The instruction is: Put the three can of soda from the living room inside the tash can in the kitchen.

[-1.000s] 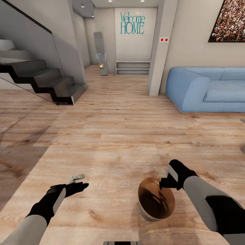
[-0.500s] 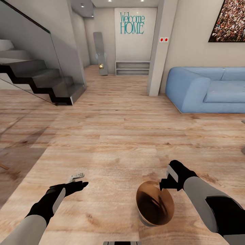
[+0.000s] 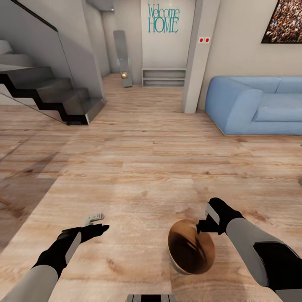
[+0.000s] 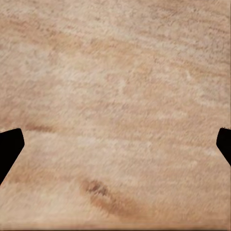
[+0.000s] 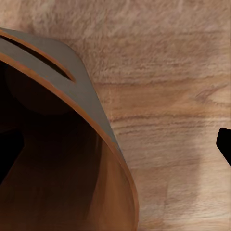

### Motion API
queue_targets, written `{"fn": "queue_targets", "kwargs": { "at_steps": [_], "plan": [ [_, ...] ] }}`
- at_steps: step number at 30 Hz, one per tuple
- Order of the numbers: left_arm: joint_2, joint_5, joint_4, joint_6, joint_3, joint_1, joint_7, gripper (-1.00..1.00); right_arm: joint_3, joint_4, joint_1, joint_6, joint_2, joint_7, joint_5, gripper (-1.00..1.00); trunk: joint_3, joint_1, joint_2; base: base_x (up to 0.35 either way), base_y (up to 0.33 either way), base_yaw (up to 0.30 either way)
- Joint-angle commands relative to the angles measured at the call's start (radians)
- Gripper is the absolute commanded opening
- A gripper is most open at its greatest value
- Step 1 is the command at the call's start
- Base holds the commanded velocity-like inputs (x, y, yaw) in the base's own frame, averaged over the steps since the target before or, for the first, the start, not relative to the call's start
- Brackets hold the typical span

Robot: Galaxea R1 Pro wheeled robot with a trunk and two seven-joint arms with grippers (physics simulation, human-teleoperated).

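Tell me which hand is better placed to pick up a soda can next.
Left. The left hand is open and empty, while the right hand sits at the trash can's rim, not carrying it.

We read one inscription: "Welcome HOME", in teal lettering, on the white wall panel beyond the hallway.

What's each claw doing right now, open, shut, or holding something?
Left claw: open, nothing held, over the wood floor.
Right claw: at the rim of the trash can; whether it is shut cannot be told.
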Motion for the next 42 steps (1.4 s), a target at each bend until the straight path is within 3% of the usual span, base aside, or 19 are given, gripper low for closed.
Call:
{"fn": "queue_targets", "kwargs": {
  "at_steps": [1,3,26,42],
  "plan": [
    [0.000,0.000,0.000,0.000,0.000,0.000,0.000,1.00,0.000,0.000,0.000,0.000,0.000,0.000,0.000,1.00,-0.004,0.000,0.000,0.000,0.000,0.000],
    [0.000,0.000,0.001,0.000,0.000,0.000,0.001,1.00,0.000,0.001,0.000,-0.001,0.000,0.000,0.000,1.00,-0.012,0.001,-0.001,0.000,0.000,0.000],
    [-0.002,-0.001,-0.008,-0.002,0.000,0.000,0.002,1.00,0.000,0.000,0.015,-0.017,0.000,0.000,0.000,1.00,-0.012,0.001,-0.001,-0.045,0.000,0.000],
    [0.000,0.000,-0.007,-0.035,0.001,0.000,-0.001,1.00,0.000,0.000,0.016,-0.021,0.000,-0.001,0.000,1.00,-0.012,0.001,-0.001,0.063,-0.040,0.000]
  ]
}}
